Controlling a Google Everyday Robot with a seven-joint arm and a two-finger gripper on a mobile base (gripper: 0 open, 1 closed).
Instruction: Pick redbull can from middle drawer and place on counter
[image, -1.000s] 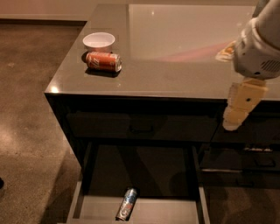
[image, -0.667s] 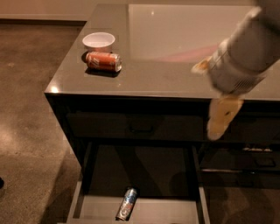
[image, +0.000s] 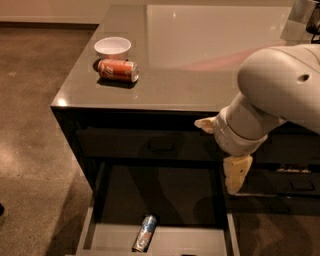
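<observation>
The redbull can, slim, blue and silver, lies on its side on the light grey floor of the open middle drawer at the bottom of the view. My gripper hangs from the white arm at the right, over the drawer's right side, above and to the right of the can and apart from it. The glossy grey-brown counter spreads across the top.
An orange-red soda can lies on its side on the counter's left part, next to a white bowl. A dark closed drawer front with a black handle sits above the open drawer. Brown floor lies to the left.
The arm has swung left and down from the counter's right side, bringing the gripper lower over the open drawer. The cans have not moved.
</observation>
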